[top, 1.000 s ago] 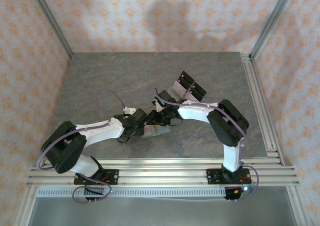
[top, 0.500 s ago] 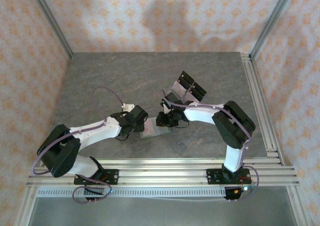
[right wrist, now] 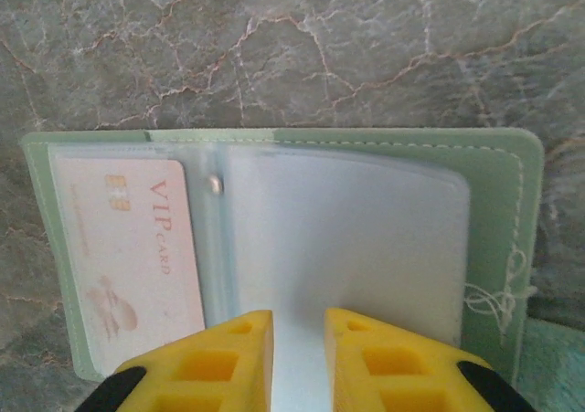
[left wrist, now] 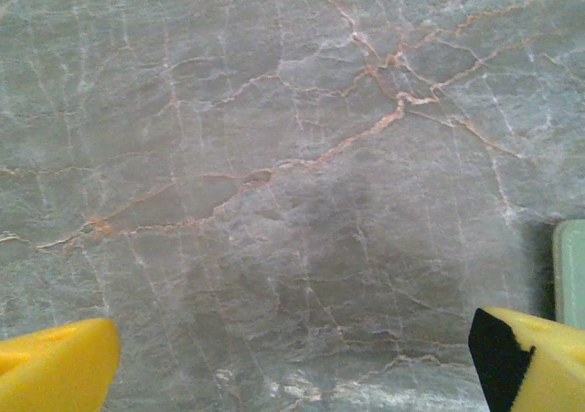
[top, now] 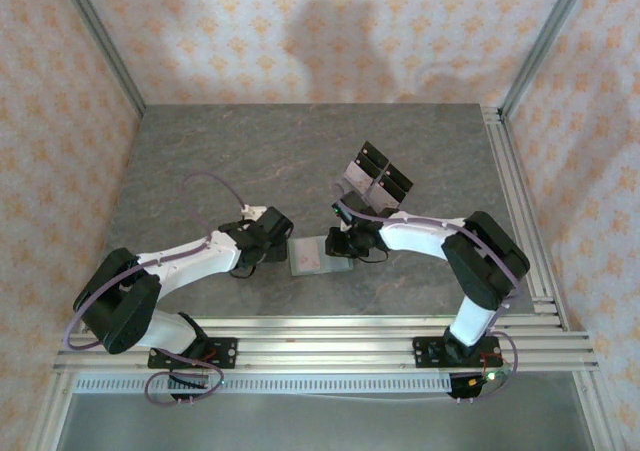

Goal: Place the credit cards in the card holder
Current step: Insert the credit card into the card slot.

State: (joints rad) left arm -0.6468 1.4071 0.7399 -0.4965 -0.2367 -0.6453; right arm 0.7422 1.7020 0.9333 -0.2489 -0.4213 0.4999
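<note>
The sage-green card holder (top: 308, 256) lies open and flat on the table between my two grippers. In the right wrist view the card holder (right wrist: 507, 202) shows a pale pink credit card (right wrist: 128, 257) marked VIP in its left pocket and a whitish clear sleeve (right wrist: 347, 229) in the middle. My right gripper (right wrist: 299, 339) hovers over the sleeve's near edge, its yellow fingers a narrow gap apart with nothing pinched. My left gripper (left wrist: 292, 357) is wide open over bare table, with the card holder's edge (left wrist: 571, 275) just past its right finger.
A clear stand with black panels (top: 377, 171) stands behind the right gripper (top: 340, 243). The left gripper (top: 276, 237) sits just left of the wallet. Grey marbled table (top: 220, 161) spreads to the back and left; aluminium rails (top: 520, 201) run along the right edge.
Both grippers met at the card holder a second ago. They have drawn apart, the right one back to the right, and the card holder now lies open between them.
</note>
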